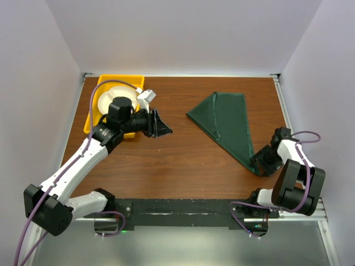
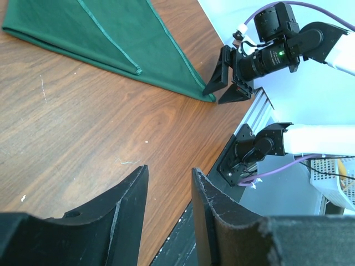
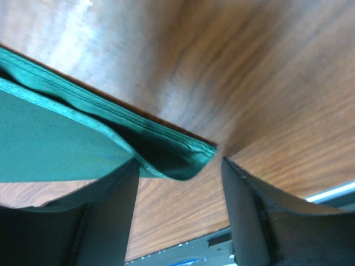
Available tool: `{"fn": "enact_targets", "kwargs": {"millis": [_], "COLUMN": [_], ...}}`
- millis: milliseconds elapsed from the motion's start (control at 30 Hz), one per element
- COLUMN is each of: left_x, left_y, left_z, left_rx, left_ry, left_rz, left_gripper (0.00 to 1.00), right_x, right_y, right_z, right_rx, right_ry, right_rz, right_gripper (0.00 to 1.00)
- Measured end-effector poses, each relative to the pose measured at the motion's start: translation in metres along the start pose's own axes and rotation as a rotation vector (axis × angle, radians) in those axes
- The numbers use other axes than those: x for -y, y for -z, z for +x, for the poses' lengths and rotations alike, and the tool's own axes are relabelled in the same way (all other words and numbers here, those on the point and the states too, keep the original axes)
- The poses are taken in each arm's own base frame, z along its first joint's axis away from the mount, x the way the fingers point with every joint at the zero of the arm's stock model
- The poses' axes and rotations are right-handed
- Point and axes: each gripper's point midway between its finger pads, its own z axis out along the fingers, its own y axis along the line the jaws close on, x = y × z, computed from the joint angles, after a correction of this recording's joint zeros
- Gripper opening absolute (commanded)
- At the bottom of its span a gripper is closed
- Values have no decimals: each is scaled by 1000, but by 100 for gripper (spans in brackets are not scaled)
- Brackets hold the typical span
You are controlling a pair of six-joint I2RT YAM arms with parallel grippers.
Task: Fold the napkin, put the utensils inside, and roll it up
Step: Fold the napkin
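The dark green napkin (image 1: pixel 223 123) lies folded into a triangle on the wooden table, right of centre, its long tip pointing at the near right. My right gripper (image 1: pixel 259 164) is at that tip. In the right wrist view its jaws (image 3: pixel 179 160) stand open, and the napkin's corner (image 3: pixel 166 155) curls up slightly between them, resting against the left finger (image 3: pixel 113 199). My left gripper (image 1: pixel 161 129) hovers open beside the yellow tray and holds nothing; its fingers (image 2: pixel 127 205) show only bare wood between them. The utensils are out of view.
A yellow tray (image 1: pixel 95 105) holding a white plate (image 1: pixel 111 97) sits at the far left, partly hidden by the left arm. The table's metal rail (image 1: pixel 288 119) runs down the right side, close to the right gripper. White walls enclose the table.
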Motion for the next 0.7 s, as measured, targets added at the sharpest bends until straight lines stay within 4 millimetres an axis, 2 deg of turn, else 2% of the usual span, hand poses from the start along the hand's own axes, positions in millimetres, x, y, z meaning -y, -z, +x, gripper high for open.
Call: {"fn": "enact_targets", "kwargs": {"millis": [167, 300, 567, 633, 700], "left_x": [-1, -1, -3, -3, -4], "left_y": [0, 0, -3, -2, -2], "left_z": [-1, -1, 1, 1, 1], "left_rx": [2, 0, -7, -6, -6], "left_ry": [8, 21, 33, 33, 33], "left_rz": [-2, -3, -7, -9, -10], "left_gripper": [41, 41, 41, 41, 41], "right_x": [-7, -14, -29, -33, -46], "right_y": [-4, -5, -3, 2, 13], "right_z": [-3, -3, -2, -2, -4], "right_rx": [17, 12, 18, 22, 34], "right_ry": [14, 31, 79, 98, 148], "right_rz": [-41, -84, -149, -155, -174], "right_gripper": [47, 27, 15, 11, 10]}}
